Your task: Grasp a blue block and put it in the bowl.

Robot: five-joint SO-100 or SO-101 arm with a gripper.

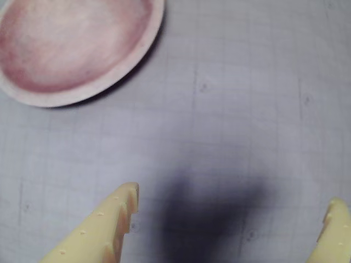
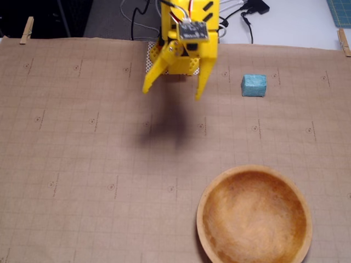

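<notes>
The blue block [image 2: 254, 85] is a small teal cube lying on the brown paper at the upper right in the fixed view. It is out of the wrist view. The wooden bowl [image 2: 255, 216] sits at the lower right, empty; in the wrist view its rim [image 1: 137, 57] shows at the upper left. My yellow gripper [image 2: 172, 92] hangs open above the paper, to the left of the block, holding nothing. In the wrist view the gripper [image 1: 233, 211] has its two fingertips wide apart at the bottom edge, with only paper and its shadow between them.
Gridded brown paper [image 2: 82, 142] covers the table, held by wooden clips [image 2: 26, 30] at the back corners. Cables [image 2: 241, 13] lie behind the arm base. The gripper's shadow [image 2: 164, 129] falls on the paper.
</notes>
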